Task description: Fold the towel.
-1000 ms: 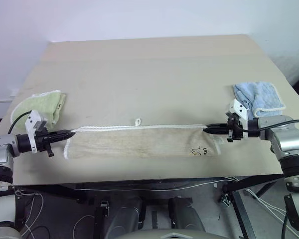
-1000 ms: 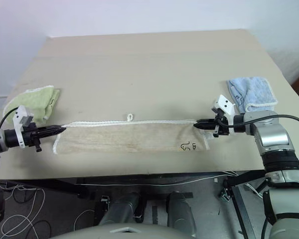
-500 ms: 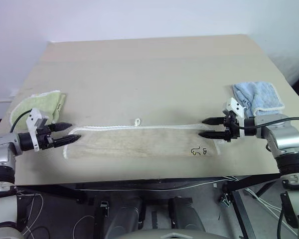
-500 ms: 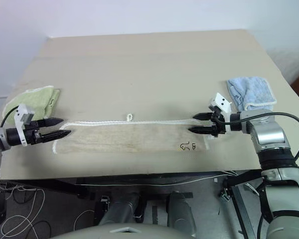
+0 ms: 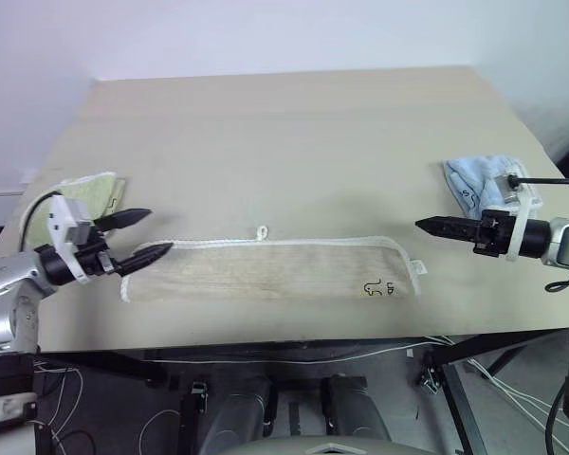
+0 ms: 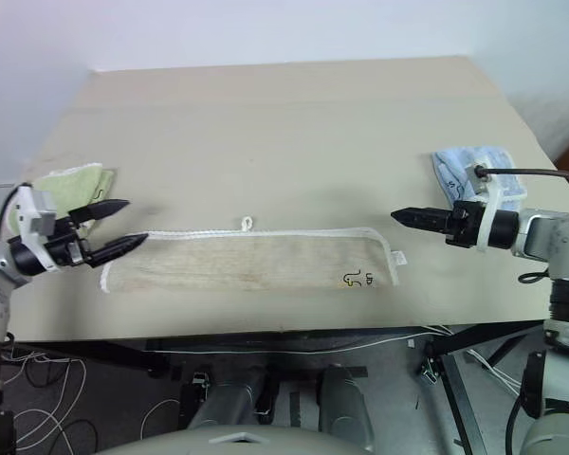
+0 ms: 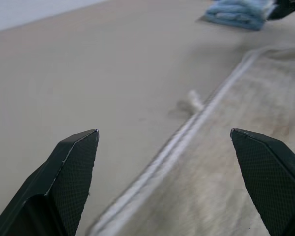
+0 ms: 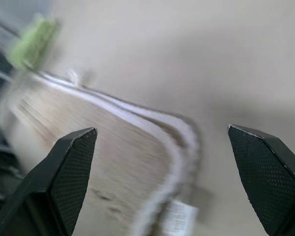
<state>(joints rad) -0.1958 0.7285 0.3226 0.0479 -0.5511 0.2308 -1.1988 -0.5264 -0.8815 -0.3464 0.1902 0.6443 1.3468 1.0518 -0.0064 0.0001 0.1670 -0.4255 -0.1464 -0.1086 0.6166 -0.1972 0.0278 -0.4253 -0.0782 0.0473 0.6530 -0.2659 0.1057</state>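
Jaws wide apart on both sides, and nothing is pinched in either one. Starting at the left: the green towel (image 5: 76,197) sits folded near the table's left edge, just off the left end of the towel (image 5: 266,268). Right beside it hangs the left gripper (image 5: 142,236), fingers spread, one tip over bare table (image 5: 284,133) and the other right at the towel's left end, just above the white cord edging (image 7: 187,140); whether that tip touches the cloth I cannot tell. From the left wrist view the two black fingers (image 7: 71,169) stand far apart with the cord running away between them and the tan cloth lying flat on one side.

Moving along: the towel itself lies as a long narrow band across the near part of the table, parallel to the front edge, white cord along its far side. A small white loop (image 5: 262,230) pokes out from that far edge around the towel's middle. Towards the right end sits the small dark mark (image 5: 377,287), and a little white tag (image 5: 417,267) sticks out at the right tip.

Right of the towel, clear of its end with bare table between, the right gripper (image 5: 431,226) points back at it, fingers parted. Behind that gripper, past the towel's right end, rests the blue towel (image 5: 479,185).
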